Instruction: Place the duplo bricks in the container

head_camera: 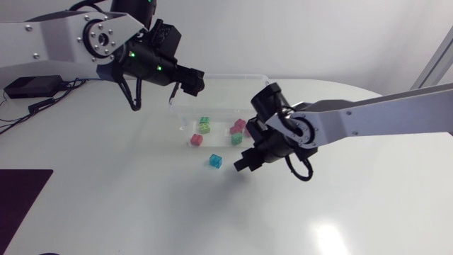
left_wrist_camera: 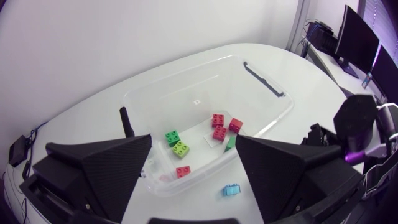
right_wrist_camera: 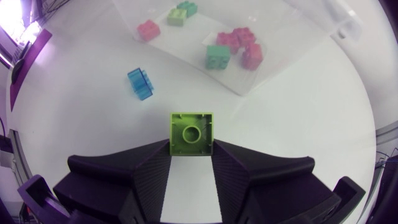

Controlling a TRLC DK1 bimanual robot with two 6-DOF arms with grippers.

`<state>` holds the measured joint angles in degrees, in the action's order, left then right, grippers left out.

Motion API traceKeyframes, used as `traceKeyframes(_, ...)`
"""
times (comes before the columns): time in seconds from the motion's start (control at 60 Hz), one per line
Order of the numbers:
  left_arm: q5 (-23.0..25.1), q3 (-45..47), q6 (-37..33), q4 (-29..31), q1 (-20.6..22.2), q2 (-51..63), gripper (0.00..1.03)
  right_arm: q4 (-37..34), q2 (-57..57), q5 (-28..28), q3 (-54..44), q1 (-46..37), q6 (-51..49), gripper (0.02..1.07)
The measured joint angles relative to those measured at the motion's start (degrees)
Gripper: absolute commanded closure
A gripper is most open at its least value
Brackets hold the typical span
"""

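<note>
The clear plastic container (head_camera: 228, 79) stands at mid-table with several red, pink and green duplo bricks in it. My left gripper (head_camera: 190, 79) hovers over its left rim; in the left wrist view it (left_wrist_camera: 193, 142) is open and empty above a lime brick (left_wrist_camera: 181, 148) and red bricks (left_wrist_camera: 217, 119). My right gripper (head_camera: 244, 164) is low over the table in front of the container. In the right wrist view it (right_wrist_camera: 191, 148) is shut on a lime green brick (right_wrist_camera: 191, 127), hollow side towards the camera. A translucent blue brick (head_camera: 215, 161) (right_wrist_camera: 140, 83) lies on the table just outside.
A black box (head_camera: 28, 86) with cables sits at the far left edge. A dark mat (head_camera: 18, 195) lies at the front left. The container's black lid clips are on its left and right ends.
</note>
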<state>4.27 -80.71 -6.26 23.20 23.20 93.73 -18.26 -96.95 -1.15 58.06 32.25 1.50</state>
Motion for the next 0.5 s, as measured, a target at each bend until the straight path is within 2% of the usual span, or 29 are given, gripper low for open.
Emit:
traceKeyframes(0.2,0.0,5.38,0.0,1.4,1.05,-4.98,0.09,-2.32,8.2,0.04,-0.02,-2.93,-0.04,0.72)
traceKeyframes(0.5,-0.02,11.34,0.0,3.26,5.42,-8.0,0.09,-6.1,11.43,0.81,4.39,-5.79,-0.22,0.72)
